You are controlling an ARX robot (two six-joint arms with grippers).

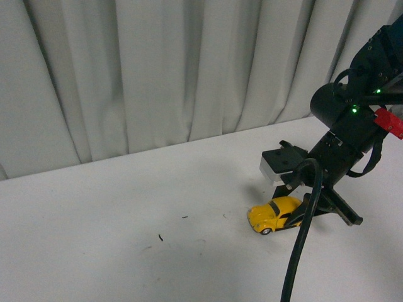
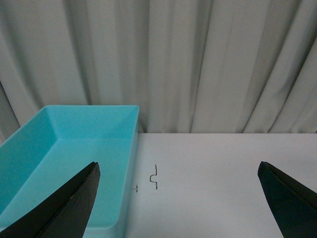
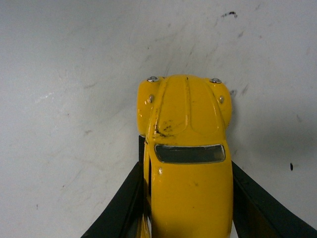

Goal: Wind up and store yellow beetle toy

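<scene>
Nearest to us in the front view, a black cable (image 1: 301, 251) climbs from about 6 o'clock toward the right arm. Just past it the beetle (image 1: 275, 215) stands on its wheels on the white tabletop (image 1: 126, 220). It is at about 4 o'clock from the middle of that view, with its nose toward 9 o'clock.

The right end effector (image 3: 187, 161) comes down on it from about 2 o'clock and is closed on it. In the right wrist view we see 1 black finger against each side of the yellow body, behind the windscreen. The hood, marked with dark scuffs, reaches out past the tips, and 2 small silver headlights sit at its far edge.

A few dark specks (image 1: 160, 237) lie on the tabletop at about 9 o'clock from the beetle, well apart from it.

The left end effector (image 2: 178, 168) is spread wide over the tabletop. Its 2 black fingers (image 2: 74, 203) hold nothing and nothing lies between them. Beyond 1 finger we see an open turquoise bin (image 2: 74, 144), its long wall running away from the camera. A small black squiggle (image 2: 154, 177) marks the tabletop just beside that wall. Farthest off, a pale pleated curtain (image 2: 198, 64) hangs behind the tabletop's back edge in both the front and left wrist views.
</scene>
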